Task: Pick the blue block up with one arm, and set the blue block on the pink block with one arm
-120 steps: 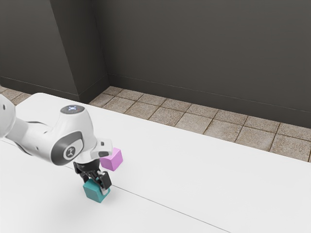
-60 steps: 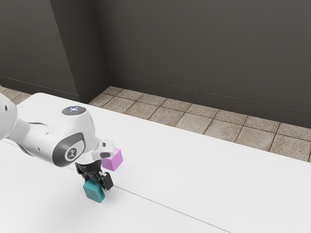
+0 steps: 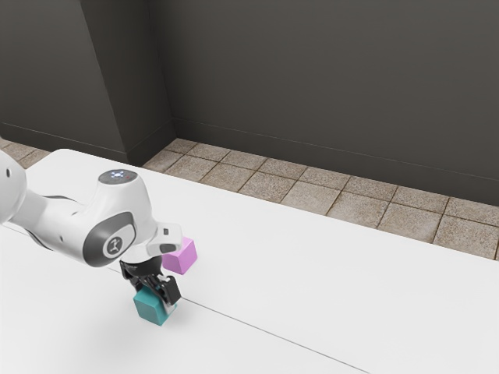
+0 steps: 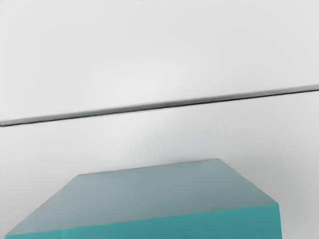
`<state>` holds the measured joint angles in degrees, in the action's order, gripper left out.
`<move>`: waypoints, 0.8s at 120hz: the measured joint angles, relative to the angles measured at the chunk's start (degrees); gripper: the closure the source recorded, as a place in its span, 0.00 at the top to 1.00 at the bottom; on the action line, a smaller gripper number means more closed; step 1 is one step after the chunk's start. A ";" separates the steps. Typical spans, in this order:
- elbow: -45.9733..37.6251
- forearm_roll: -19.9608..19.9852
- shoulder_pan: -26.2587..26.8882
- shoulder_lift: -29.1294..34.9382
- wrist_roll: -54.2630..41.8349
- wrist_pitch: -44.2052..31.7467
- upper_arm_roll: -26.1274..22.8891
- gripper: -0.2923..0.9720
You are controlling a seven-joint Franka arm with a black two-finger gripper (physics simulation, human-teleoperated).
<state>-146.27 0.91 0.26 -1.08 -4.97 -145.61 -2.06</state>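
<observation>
The arm (image 3: 86, 226) reaches in from the exterior view's left, low over the white table (image 3: 327, 265). Its black gripper (image 3: 154, 290) points straight down at the near part of the tabletop. The blue block (image 3: 150, 310), really a teal shade, sits directly under the gripper, its top tucked up into the black hardware. One dark part of the gripper overlaps the block's upper corner on the exterior view's right. I cannot tell from here whether the jaws are clamped against the block's sides or merely standing around it. I also cannot tell whether the block rests on the table or is a touch off it.

The pink block (image 3: 182, 257) lies on the table just beyond the gripper, close to the blue one but apart from it. It is partly hidden behind the arm's white wrist.

From the hand's own camera, the blue block (image 4: 149, 199) looms right beneath the hand, its flat top facing up. A thin dark seam (image 4: 159, 105) crosses the table beyond it. The same seam (image 3: 257, 327) runs off toward the exterior view's right.
</observation>
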 joint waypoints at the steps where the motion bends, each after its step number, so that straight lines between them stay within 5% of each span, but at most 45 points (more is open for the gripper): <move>1: 0.00 0.00 -0.01 -0.01 0.00 0.00 -0.01 0.76; 25: 0.01 0.01 -0.02 -0.24 -0.03 -0.25 0.05 0.58; 96: 0.01 -0.46 0.56 4.95 0.38 0.56 0.91 0.54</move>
<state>-146.25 0.45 0.82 3.87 -4.59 -145.05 -1.16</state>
